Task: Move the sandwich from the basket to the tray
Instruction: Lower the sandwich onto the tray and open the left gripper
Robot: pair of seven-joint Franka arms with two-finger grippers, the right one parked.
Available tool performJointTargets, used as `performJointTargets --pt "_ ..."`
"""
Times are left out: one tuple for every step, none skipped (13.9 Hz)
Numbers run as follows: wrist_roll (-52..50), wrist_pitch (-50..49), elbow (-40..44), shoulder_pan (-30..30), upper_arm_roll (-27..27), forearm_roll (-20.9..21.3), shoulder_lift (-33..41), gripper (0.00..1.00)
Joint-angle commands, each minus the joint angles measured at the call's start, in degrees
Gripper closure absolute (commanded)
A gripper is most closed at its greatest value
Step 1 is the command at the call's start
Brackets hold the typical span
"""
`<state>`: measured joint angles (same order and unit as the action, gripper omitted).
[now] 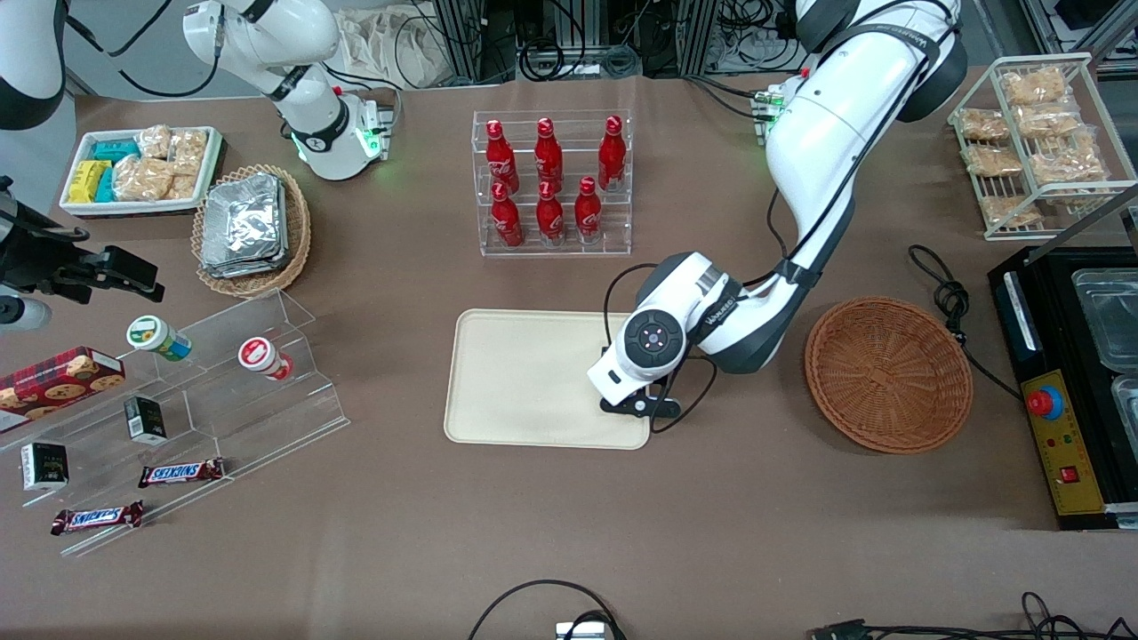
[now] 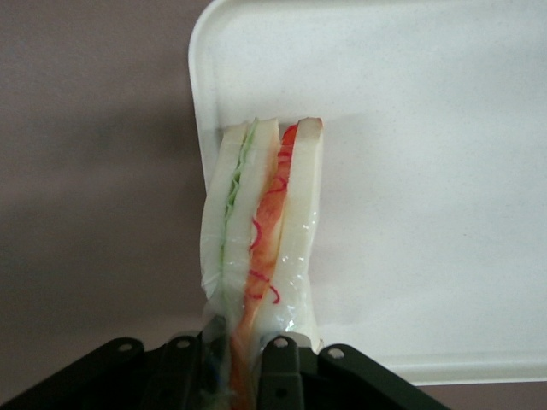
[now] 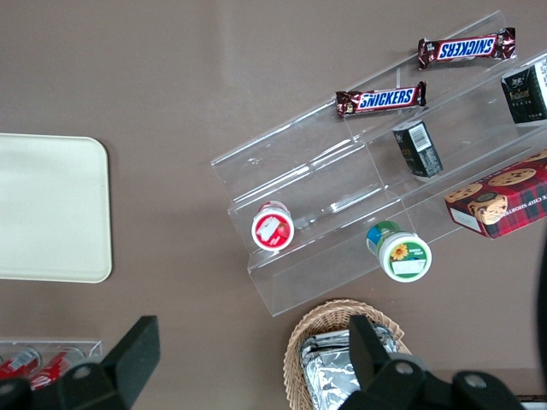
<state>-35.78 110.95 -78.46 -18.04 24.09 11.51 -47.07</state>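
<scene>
My left gripper (image 1: pixel 637 405) is low over the edge of the cream tray (image 1: pixel 524 373) that faces the basket. In the wrist view the gripper (image 2: pixel 232 369) is shut on the sandwich (image 2: pixel 265 222), a clear-wrapped wedge of pale bread with green and orange-red filling. The black fingers (image 2: pixel 282 367) pinch its narrow end. The sandwich reaches over the tray's edge (image 2: pixel 205 51), and I cannot tell whether it touches the tray. The arm hides the sandwich in the front view. The reddish-brown wicker basket (image 1: pixel 887 373) sits beside the tray toward the working arm's end, with nothing in it.
A clear rack of red bottles (image 1: pixel 551 182) stands farther from the camera than the tray. A black machine (image 1: pixel 1067 382) and a cable (image 1: pixel 947 302) lie beside the basket. A tan basket of foil packets (image 1: pixel 252 229) and an acrylic snack shelf (image 1: pixel 204 391) are toward the parked arm's end.
</scene>
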Motion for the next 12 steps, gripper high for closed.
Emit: performJointTargets --pt "-1.31 -0.03 1.38 -0.59 0.08 0.27 -0.83 0.56" --pt "-1.92 0.05 1.38 -0.68 0.08 0.44 -0.92 0.52" --pt "-2.45 0.06 1.38 -0.68 0.08 0.44 -0.92 0.42" --pt "-2.8 0.06 1.38 -0.68 0.08 0.79 -0.83 0.0" --pt "-2.63 0.06 1.47 -0.59 0.08 0.88 -0.83 0.0" --pt "-2.81 0.06 1.47 -0.59 0.08 0.79 -0.57 0.0" --pt "-2.98 -0.03 1.47 -0.59 0.08 0.36 -0.13 0.0" --pt "-2.98 -0.12 1.73 -0.24 0.08 0.26 0.31 0.0" --pt "-3.07 -0.38 1.82 0.11 0.17 0.09 1.18 0.0" --pt "-3.07 -0.82 1.73 0.11 0.08 0.0 2.58 0.0" --pt "-3.07 -1.69 1.38 0.37 -0.01 0.0 4.08 0.0" --pt "-2.9 -3.7 1.21 1.42 -0.01 0.09 5.4 0.0"
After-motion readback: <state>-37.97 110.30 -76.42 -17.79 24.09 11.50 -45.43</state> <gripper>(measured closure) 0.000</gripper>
